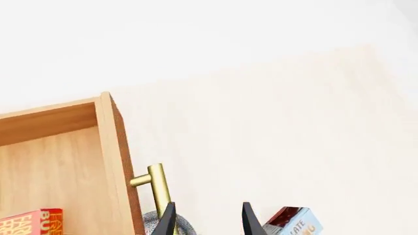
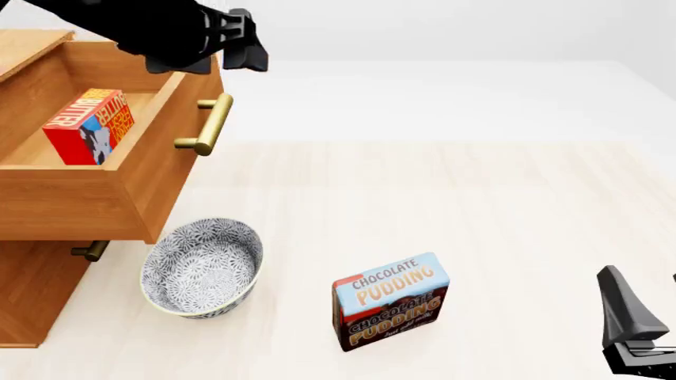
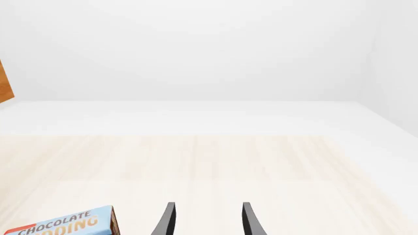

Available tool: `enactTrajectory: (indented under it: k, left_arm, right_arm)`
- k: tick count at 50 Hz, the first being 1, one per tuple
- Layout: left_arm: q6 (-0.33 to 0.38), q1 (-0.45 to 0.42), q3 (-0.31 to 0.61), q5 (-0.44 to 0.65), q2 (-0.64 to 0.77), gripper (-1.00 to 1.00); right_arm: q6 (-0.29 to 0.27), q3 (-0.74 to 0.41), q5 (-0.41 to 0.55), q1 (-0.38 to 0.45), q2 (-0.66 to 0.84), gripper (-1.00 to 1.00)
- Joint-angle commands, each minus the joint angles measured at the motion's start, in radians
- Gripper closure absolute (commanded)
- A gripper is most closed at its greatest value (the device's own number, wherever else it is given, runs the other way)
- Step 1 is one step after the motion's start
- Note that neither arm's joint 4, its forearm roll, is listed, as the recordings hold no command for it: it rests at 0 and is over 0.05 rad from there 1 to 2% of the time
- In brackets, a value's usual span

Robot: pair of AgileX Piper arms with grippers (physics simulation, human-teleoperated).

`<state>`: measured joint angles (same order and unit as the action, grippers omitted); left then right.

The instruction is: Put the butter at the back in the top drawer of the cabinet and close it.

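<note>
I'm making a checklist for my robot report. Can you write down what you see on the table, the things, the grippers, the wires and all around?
Surface: pale wooden table, white beyond it.
Job's things: butter standing inside the top drawer; drawer pulled open from the cabinet.
Clutter: patterned bowl below the drawer; pudding box upright on the table.
Grippers: left gripper open, empty, above the drawer handle; right gripper open, empty.
Cables: nothing seen.
Surroundings: plain white background.

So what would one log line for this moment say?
small red butter box: inside open top wooden drawer | left gripper: open, empty, above brass handle | right gripper: open, idle | drawer: not closed
</note>
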<state>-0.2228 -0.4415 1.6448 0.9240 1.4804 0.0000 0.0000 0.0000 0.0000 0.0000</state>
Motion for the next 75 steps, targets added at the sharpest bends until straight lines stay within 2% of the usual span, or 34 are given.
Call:
enactTrajectory:
  k: [1,14,48,75]
  left_arm:
    - [-0.074,-0.098,-0.012,-0.063,0.047,-1.0]
    - [-0.1,-0.155,-0.024,-0.115,0.092,-1.0]
    - [-0.172,-0.226,-0.087,-0.213,0.164,-1.0]
    - [-0.194,-0.215,-0.13,-0.247,0.212,-1.0]
  right_arm:
    - [0.0,0.0,0.0,0.0,0.0,-1.0]
    - [0.0,0.0,0.0,0.0,0.0,-1.0]
    - [0.0,0.0,0.0,0.0,0.0,-1.0]
    - [0.0,0.0,0.0,0.0,0.0,-1.0]
